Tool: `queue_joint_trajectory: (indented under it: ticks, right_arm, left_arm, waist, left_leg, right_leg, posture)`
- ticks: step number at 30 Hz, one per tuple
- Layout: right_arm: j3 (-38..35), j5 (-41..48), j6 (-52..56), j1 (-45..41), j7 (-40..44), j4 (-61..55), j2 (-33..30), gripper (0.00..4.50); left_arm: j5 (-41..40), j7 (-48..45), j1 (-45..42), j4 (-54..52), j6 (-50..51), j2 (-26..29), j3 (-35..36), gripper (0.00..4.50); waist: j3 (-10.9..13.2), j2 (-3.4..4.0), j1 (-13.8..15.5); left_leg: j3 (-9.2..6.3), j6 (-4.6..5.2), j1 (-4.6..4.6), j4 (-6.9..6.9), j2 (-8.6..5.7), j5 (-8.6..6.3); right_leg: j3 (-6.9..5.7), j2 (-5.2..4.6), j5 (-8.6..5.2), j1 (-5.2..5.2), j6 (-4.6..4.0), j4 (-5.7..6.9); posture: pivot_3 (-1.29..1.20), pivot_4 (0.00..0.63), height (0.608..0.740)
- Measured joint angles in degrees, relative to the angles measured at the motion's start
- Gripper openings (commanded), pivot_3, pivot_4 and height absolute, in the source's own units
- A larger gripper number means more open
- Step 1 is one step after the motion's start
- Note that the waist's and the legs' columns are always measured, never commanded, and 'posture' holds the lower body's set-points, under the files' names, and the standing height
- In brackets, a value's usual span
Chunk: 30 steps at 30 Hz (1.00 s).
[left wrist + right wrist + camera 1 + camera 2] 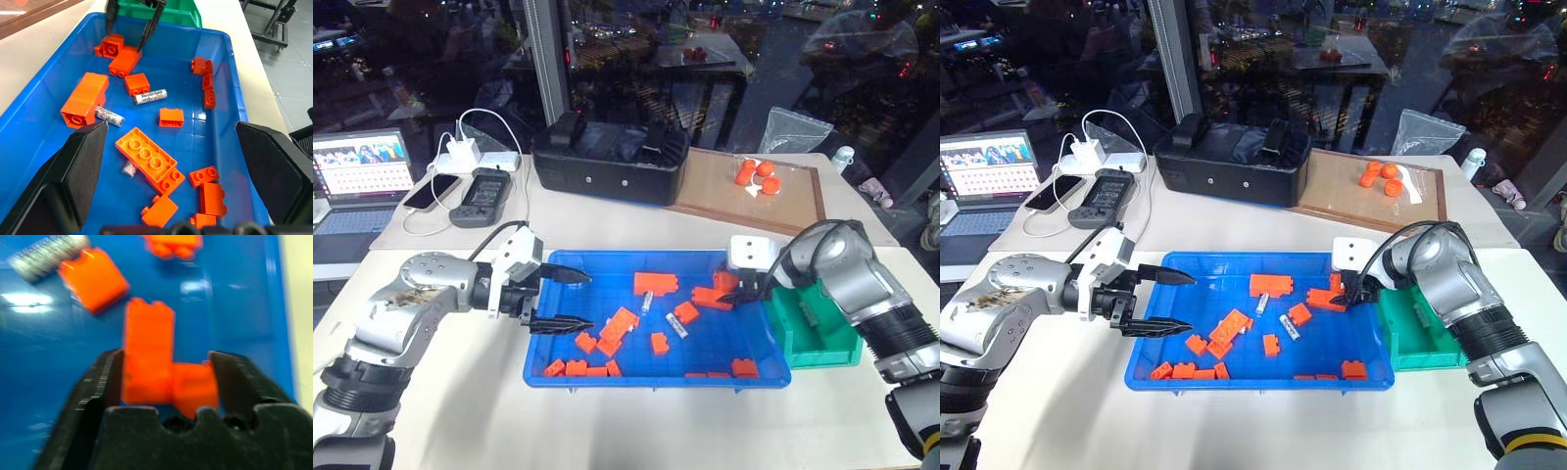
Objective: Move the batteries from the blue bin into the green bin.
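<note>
1. The large shallow bright blue plastic bin (759, 367) sits in the middle of the pale table (460, 421), scattered with orange plastic building bricks (655, 284)
2. Small silver-grey metallic cylinder batteries lie on its gridded floor among the bricks – one (150, 96) with printed lettering beside a small square brick, another (109, 116) touching the end of a long orange brick, and a third (129, 169) half tucked under the edge of a flat orange plate
3. The small deeper green plastic bin (813, 343) stands just beside the blue bin's right rim; a small dark-grey cylinder (808, 313) lies inside it, too small to identify with certainty
4. The left gripper (570, 300) hovers over the left end of the blue bin, pointing toward the right – its two black fingers spread wide apart with nothing between them
5. The right gripper (736, 292) reaches down at the right end of the blue bin, near the green bin; its fingers stand apart on either side of two orange bricks (151, 367), and whether they press on the bricks cannot be told
6. Behind the bins sit a black box (607, 162) and a brown wooden-framed board (724, 186) with small orange pieces
</note>
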Motion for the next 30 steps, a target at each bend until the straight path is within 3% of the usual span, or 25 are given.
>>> queue_joint_trajectory:
  ticks: [3,9,12,17,21,30]
  right_arm:
    - [-1.45,1.64,3.67,0.53,0.98,-5.37,0.13,4.45]
    - [-1.21,12.89,27.02,7.98,6.21,-27.76,-0.96,4.45]
    - [-0.64,13.33,29.45,9.55,5.34,-30.48,-1.17,4.45]
    - [2.71,9.09,24.07,9.27,2.59,-28.90,-0.21,4.45]
    - [5.99,4.75,14.87,5.78,2.36,-21.68,1.49,4.45]
    - [10.42,1.15,-1.44,-2.61,9.59,-3.78,8.74,4.45]
  left_arm:
    - [0.21,-0.34,-0.05,0.23,0.00,0.00,-0.05,4.50]
    - [0.25,-0.44,-0.03,0.27,0.00,0.00,-0.14,4.50]
    - [0.24,-0.44,-0.03,0.26,0.00,0.01,-0.14,4.50]
    - [0.23,-0.44,-0.03,0.23,0.01,0.01,-0.14,4.50]
    - [0.24,-0.36,-0.01,0.15,0.03,0.01,-0.14,4.50]
    - [-0.04,1.05,2.89,-2.25,0.55,0.52,0.74,4.50]
  waist:
    - [0.00,0.01,0.05]
    - [0.00,0.01,0.47]
    - [0.00,0.00,0.45]
    - [0.00,0.00,0.25]
    - [0.00,0.00,0.11]
    - [0.00,0.00,0.05]
  left_leg:
    - [-0.01,0.00,0.00,-0.03,0.00,0.00]
    - [-0.10,0.00,-0.01,0.05,0.02,0.00]
    - [-0.10,-0.01,0.01,0.15,0.00,0.00]
    - [-0.07,-0.01,0.08,0.15,-0.01,0.00]
    - [0.00,0.00,0.05,0.12,-0.03,0.00]
    - [0.05,0.00,0.03,0.06,0.03,0.00]
  right_leg:
    - [0.00,0.01,-0.01,0.00,0.00,0.02]
    - [-0.06,-0.03,-0.01,0.04,0.00,0.03]
    - [-0.06,-0.08,-0.06,-0.03,-0.11,0.00]
    - [-0.07,-0.10,-0.17,-0.08,-0.31,-0.02]
    - [-0.06,-0.07,0.01,-0.03,0.01,0.00]
    - [-0.06,0.05,0.00,0.04,0.00,0.06]
  posture:
    - [0.00,0.150,0.738]
    - [0.00,0.150,0.738]
    - [0.00,0.150,0.738]
    - [0.00,0.150,0.738]
    - [0.00,0.150,0.738]
    - [0.00,0.150,0.738]
